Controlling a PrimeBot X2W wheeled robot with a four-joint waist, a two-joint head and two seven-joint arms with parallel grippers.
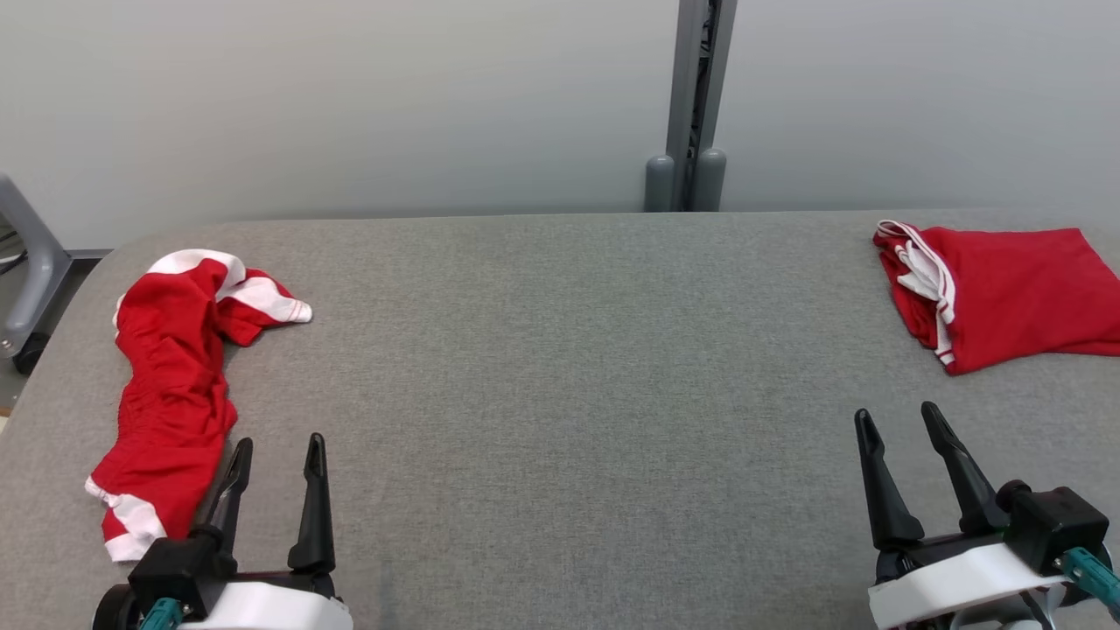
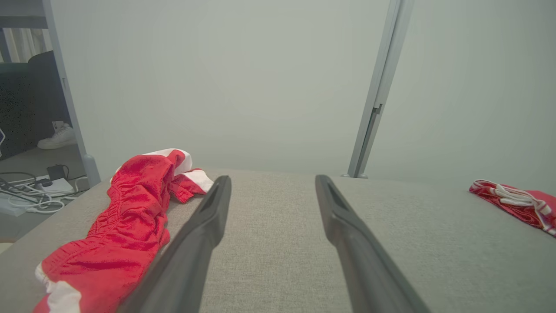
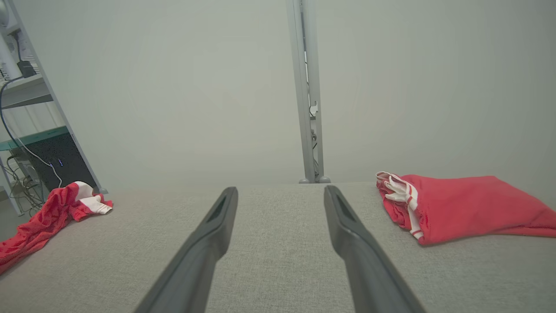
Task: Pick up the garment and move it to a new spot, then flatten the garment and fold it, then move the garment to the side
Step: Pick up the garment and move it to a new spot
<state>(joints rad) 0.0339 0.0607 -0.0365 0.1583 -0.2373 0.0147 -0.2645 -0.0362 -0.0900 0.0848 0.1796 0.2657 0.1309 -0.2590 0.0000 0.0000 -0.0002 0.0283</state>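
Observation:
A crumpled red garment with white bands (image 1: 179, 376) lies in a long heap at the table's left side; it also shows in the left wrist view (image 2: 130, 226) and the right wrist view (image 3: 41, 217). My left gripper (image 1: 278, 446) stands open just right of the heap's near end, nothing between its fingers (image 2: 208, 226). A second red garment with white trim (image 1: 1006, 293) lies folded at the far right (image 3: 456, 206). My right gripper (image 1: 899, 418) is open a little in front of it, apart from it.
The grey fabric-covered table (image 1: 569, 394) stretches wide between the two garments. A grey post (image 1: 696, 105) rises behind the far edge against a pale wall. A grey frame leg with a castor (image 1: 26, 289) stands off the left edge; cables lie on the floor (image 2: 26, 191).

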